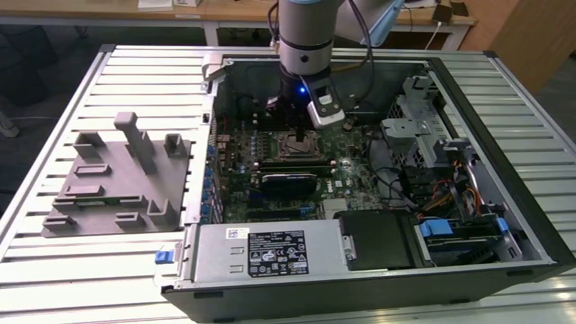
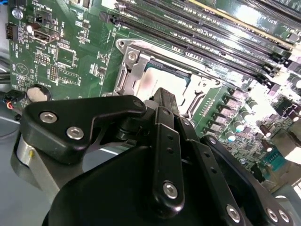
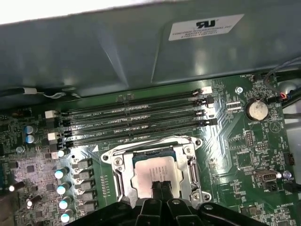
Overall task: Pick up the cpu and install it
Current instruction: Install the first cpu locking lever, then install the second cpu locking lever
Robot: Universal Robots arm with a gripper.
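The cpu [image 3: 155,173] lies in the socket frame [image 3: 113,162], the tool [image 3: 161,189] just above it

Silvery-grey cpu [image 3: 156,170], pale rim; green motherboard [image 3: 235,141]; black gripper [image 3: 161,188]; grey plastic block [image 1: 117,179]; white slatted table [image 1: 81,270].

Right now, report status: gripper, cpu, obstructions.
Gripper over the socket frame, fingers together. Cpu lying in the socket frame under the fingertips. Nothing on top of it.
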